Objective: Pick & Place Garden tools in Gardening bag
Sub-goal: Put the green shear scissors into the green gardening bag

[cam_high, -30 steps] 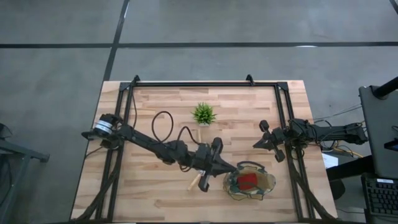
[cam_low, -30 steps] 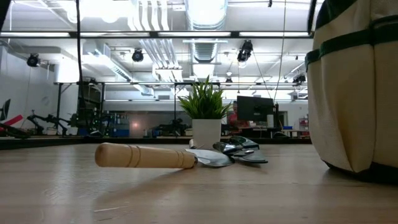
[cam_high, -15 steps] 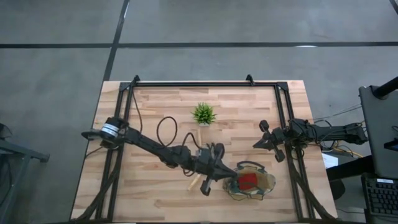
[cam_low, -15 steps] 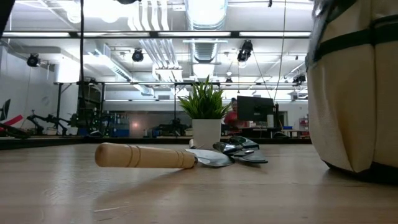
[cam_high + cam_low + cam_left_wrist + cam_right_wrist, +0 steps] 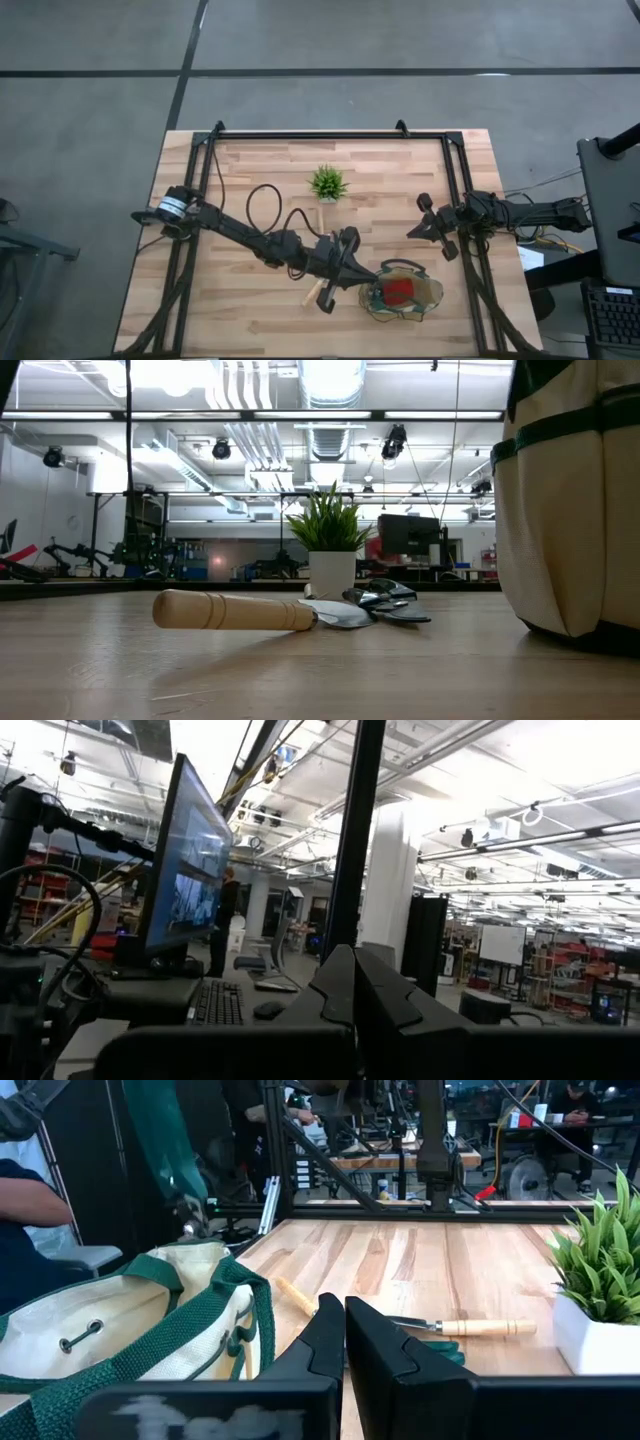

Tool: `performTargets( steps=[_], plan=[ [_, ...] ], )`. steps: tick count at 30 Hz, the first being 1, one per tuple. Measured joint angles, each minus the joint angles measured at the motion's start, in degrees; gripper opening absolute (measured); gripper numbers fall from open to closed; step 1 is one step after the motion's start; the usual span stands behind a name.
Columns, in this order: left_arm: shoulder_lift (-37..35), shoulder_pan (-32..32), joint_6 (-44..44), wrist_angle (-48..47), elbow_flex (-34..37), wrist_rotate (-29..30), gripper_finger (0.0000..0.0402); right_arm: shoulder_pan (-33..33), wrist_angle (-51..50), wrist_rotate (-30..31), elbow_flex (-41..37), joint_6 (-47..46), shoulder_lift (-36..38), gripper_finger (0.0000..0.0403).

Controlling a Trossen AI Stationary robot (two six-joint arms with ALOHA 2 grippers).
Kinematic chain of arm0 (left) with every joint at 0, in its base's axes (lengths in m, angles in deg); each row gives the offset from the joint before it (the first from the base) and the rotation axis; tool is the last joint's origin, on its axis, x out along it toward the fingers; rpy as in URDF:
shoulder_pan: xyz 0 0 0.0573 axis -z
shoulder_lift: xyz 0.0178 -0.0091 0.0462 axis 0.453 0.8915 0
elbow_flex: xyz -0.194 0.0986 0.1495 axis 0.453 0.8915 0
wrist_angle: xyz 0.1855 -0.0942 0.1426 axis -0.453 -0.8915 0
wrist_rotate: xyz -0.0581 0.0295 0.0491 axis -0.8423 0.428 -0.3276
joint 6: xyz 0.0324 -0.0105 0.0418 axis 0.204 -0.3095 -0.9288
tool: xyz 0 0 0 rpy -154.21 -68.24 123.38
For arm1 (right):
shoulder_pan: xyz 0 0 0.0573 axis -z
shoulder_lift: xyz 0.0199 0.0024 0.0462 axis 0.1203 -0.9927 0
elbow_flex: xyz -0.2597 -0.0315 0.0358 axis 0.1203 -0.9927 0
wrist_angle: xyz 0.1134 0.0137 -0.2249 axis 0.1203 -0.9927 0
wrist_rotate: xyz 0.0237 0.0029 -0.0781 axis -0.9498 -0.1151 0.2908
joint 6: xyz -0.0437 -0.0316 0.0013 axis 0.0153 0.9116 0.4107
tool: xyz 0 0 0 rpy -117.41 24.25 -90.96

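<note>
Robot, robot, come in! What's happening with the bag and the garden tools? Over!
Left tool shut, empty, beside the bag. Right tool shut, waiting at table's right side. Red glove in bag; trowel lies outside. Nothing blocking.

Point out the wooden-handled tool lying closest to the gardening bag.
The bare wooden handle right beside the gardening bag; its blade is hidden. The other, a trowel, lies by the potted plant.
</note>
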Motion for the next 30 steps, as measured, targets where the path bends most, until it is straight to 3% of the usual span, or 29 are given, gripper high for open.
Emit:
performTargets(
  steps=[4, 16, 30],
  plan=[
    [1.52, 0.04, -0.26, 5.34, 0.02, -2.5, 0.0, 0.02, 0.0, 0.02, -0.01, 0.0, 0.0, 0.0008],
    [1.71, 0.22, -1.14, 6.44, 4.03, -1.33, 0.0, 0.0, -0.02, 0.0, 0.01, 0.0, -0.02, 0.0008],
    [1.36, -2.65, 0.65, 7.41, 0.74, -3.84, 0.0, 0.0, -0.02, 0.0, -0.02, 0.0, -0.02, 0.0008]
  ],
)
